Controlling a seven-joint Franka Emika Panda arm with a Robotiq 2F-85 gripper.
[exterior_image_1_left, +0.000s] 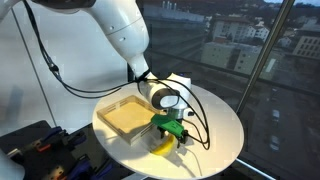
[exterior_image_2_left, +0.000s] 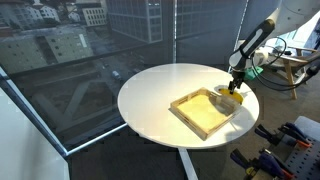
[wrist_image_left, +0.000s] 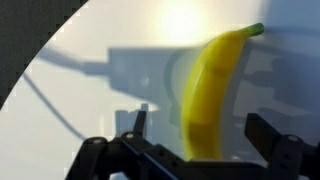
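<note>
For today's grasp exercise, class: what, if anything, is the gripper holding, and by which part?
Nothing is held: the open fingers straddle the banana, away from its green stem, with gaps on both sides.

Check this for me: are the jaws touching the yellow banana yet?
Apart. The wrist view shows the yellow banana lying between the open jaws, with strips of the round white table visible between it and each jaw.
</note>
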